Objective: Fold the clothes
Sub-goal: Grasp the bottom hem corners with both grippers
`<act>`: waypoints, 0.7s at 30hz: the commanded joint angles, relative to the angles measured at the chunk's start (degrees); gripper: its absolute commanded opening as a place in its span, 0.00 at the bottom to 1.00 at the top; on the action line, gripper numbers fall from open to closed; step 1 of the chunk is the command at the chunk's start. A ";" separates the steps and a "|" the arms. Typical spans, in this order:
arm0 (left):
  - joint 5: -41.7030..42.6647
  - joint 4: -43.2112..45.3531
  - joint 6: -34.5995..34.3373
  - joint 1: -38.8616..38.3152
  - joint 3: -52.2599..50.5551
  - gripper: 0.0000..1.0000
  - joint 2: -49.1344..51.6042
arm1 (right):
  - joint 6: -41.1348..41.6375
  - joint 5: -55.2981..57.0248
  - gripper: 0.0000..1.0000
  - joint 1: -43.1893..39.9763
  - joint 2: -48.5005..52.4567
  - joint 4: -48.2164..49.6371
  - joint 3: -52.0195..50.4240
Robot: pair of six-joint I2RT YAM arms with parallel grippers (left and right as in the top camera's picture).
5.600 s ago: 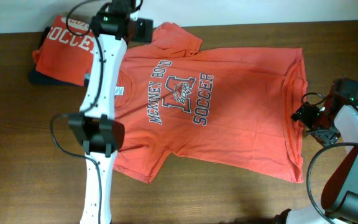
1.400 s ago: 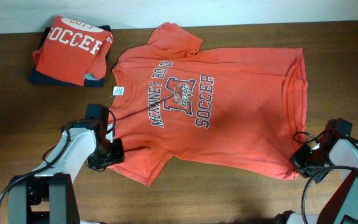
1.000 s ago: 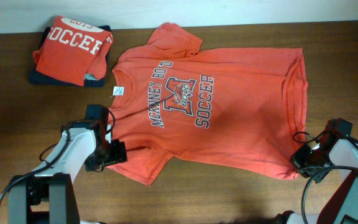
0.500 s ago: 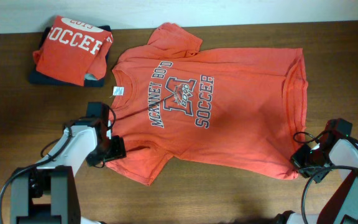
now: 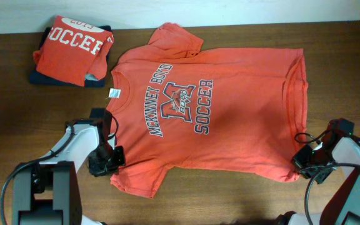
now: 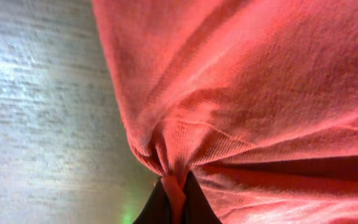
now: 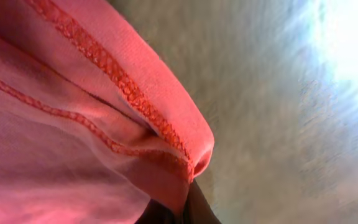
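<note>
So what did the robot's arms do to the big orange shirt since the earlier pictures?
The left gripper pinched shut on the spread T-shirt by its near sleeve and tugged that side a little leftward and nearer in the overhead view. The neck tag slid along too. The right gripper also closed on the hem corner, and the folded pile did not move.

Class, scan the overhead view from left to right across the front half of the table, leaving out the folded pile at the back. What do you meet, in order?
left claw, pinching the sleeve edge → spread shirt → right claw, pinching the hem corner
</note>
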 commanded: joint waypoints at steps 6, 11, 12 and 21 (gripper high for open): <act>0.85 -5.22 -0.11 0.09 6.47 0.00 0.79 | 1.75 -0.87 0.04 3.02 1.09 -6.49 6.60; 0.85 -8.76 -0.09 0.09 10.25 0.00 0.79 | 1.75 1.05 0.04 5.09 1.09 -11.47 12.57; 0.85 -9.44 -0.09 0.09 10.91 0.00 0.79 | 1.73 1.11 0.04 5.16 1.09 -12.59 13.97; 0.90 -13.62 -0.11 0.09 18.78 0.00 0.79 | 1.46 3.45 0.04 5.16 1.11 -18.73 26.14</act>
